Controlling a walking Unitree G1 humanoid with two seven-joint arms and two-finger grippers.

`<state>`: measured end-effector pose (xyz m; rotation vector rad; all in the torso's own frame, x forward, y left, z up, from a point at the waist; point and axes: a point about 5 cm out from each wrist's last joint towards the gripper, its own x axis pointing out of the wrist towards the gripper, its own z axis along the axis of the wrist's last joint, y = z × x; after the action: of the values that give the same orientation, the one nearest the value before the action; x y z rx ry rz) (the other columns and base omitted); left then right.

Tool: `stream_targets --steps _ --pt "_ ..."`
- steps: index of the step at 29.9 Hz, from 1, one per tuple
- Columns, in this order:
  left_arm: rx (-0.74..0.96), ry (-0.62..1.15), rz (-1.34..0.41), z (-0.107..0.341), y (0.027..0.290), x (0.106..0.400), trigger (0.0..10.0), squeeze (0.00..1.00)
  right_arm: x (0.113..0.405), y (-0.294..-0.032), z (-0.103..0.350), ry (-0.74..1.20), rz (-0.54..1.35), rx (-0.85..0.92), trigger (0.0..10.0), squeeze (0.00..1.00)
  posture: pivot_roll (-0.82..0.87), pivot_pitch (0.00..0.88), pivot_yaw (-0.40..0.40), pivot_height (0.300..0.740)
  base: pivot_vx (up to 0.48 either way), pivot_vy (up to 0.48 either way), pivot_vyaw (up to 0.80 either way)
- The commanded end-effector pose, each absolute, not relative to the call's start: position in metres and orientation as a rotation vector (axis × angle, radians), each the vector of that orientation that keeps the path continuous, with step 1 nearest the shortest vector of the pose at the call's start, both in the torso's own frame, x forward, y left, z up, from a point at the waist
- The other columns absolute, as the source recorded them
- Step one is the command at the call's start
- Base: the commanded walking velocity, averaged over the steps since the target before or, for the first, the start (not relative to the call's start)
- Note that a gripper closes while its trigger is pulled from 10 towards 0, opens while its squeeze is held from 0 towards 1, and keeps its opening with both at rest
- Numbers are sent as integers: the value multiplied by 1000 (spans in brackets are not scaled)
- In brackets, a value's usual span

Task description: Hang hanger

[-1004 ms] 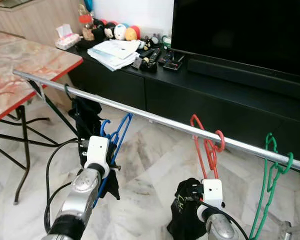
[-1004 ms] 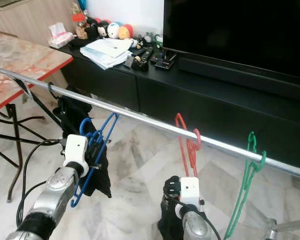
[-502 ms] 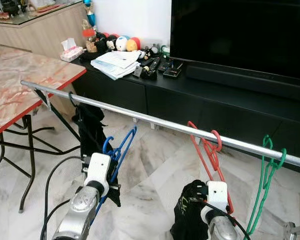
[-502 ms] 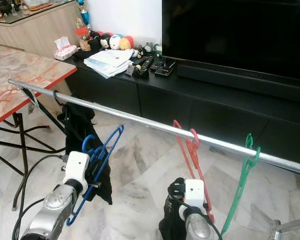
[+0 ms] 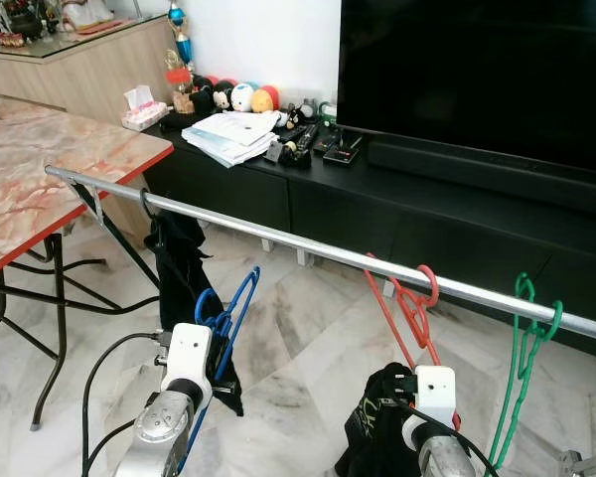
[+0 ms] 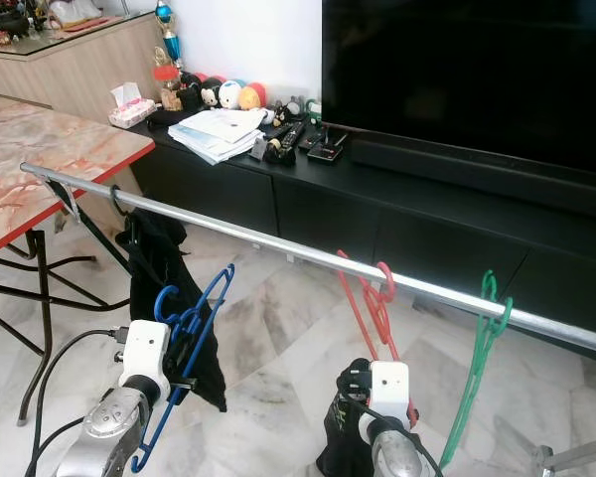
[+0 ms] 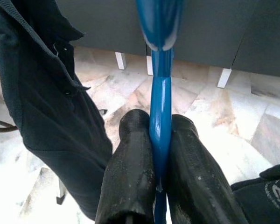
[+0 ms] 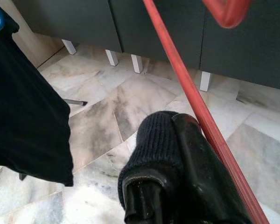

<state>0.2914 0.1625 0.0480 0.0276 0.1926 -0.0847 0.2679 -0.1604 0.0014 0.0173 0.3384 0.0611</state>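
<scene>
One long metal rail (image 5: 308,248) crosses the scene before a black TV cabinet (image 5: 457,214), carrying a dark garment (image 5: 179,263) at left, a red hanger (image 5: 409,303) and a green hanger (image 5: 524,368) at right. Below the rail, not yet hooked on it, the blue hanger (image 5: 228,313) is pinched between the closed fingers (image 7: 130,177) of the left gripper (image 7: 158,186). The right gripper (image 8: 177,186) is clamped on black knit cloth (image 8: 154,140) beside the red hanger.

Right claw (image 8: 177,140) clamped on black knit cloth (image 8: 154,140); red hanger (image 8: 196,107) alongside.

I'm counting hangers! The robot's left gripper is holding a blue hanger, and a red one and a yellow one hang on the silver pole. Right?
Almost. The left gripper does pinch the blue hanger, and the red hanger hangs on the silver pole, but the other one is a green hanger, as the left eye view shows.
</scene>
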Motion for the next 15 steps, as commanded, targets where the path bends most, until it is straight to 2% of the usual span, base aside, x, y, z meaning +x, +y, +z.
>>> stream_targets --steps 1,14,15 --pt "10 197 -50 45 168 290 10000 0 272 -156 4 328 91 10 10000 0 -84 15 68 740 0 0 0" --pt "-30 211 31 38 164 288 10000 0 280 -163 10 330 133 -33 10000 0 -60 18 2 740 0 0 0" --pt "-33 210 41 38 166 287 10000 0 280 -161 10 334 140 -32 10000 0 -53 25 0 740 0 476 0"
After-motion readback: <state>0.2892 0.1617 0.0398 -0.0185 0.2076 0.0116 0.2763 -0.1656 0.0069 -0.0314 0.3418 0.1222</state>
